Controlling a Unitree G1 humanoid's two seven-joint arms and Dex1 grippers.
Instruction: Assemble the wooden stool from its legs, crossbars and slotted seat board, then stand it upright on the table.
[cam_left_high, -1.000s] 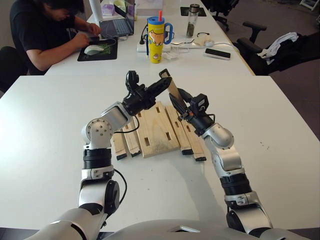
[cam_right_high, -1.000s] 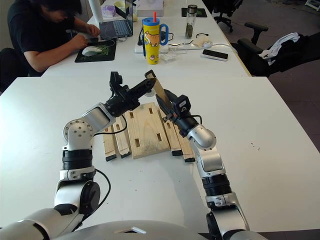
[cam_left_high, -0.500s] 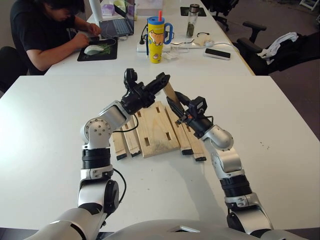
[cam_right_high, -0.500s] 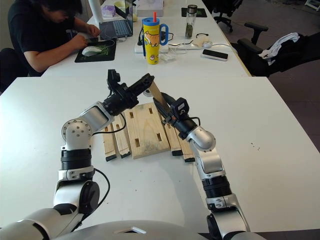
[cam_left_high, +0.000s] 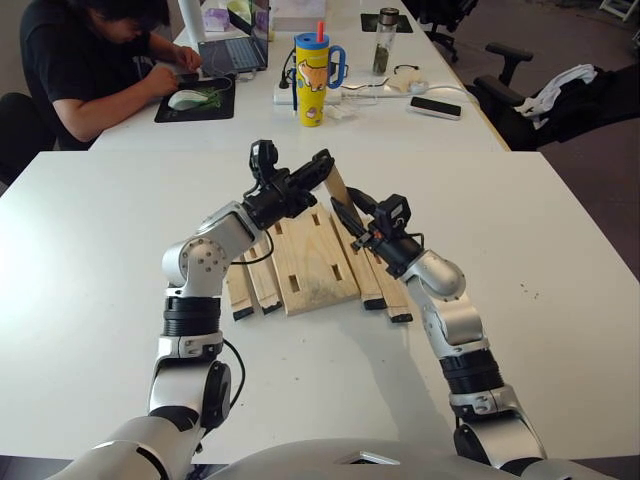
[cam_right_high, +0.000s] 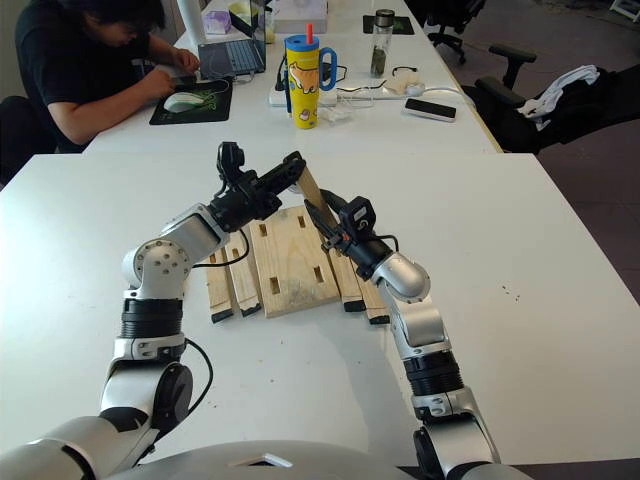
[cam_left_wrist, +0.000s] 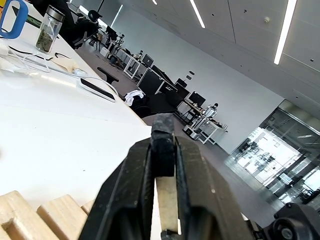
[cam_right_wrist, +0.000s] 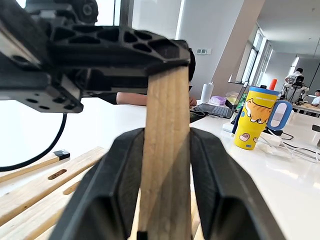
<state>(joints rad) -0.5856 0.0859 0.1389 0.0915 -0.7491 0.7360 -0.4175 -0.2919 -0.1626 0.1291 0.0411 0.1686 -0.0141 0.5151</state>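
A wooden leg (cam_left_high: 340, 195) with a black-capped end is held tilted in the air over the back edge of the slotted seat board (cam_left_high: 315, 262), which lies flat on the white table (cam_left_high: 90, 260). My left gripper (cam_left_high: 322, 168) is shut on the leg's upper capped end (cam_left_wrist: 163, 145). My right gripper (cam_left_high: 342, 210) is shut on the same leg lower down, its fingers (cam_right_wrist: 117, 185) on either side of the wood (cam_right_wrist: 165, 150). Other wooden bars lie flat to the left (cam_left_high: 252, 288) and to the right (cam_left_high: 388, 290) of the board.
A second table behind holds a yellow mug (cam_left_high: 312, 78), a bottle (cam_left_high: 381, 44), a phone (cam_left_high: 435, 106), a laptop (cam_left_high: 232, 52) and a mouse pad (cam_left_high: 195, 100). An office chair (cam_left_high: 505, 100) stands at the back right. The white table spreads bare to both sides.
Both grippers, with the leg held between them, have stayed about where they were, and the left one has closed. The board and the flat bars have not moved.
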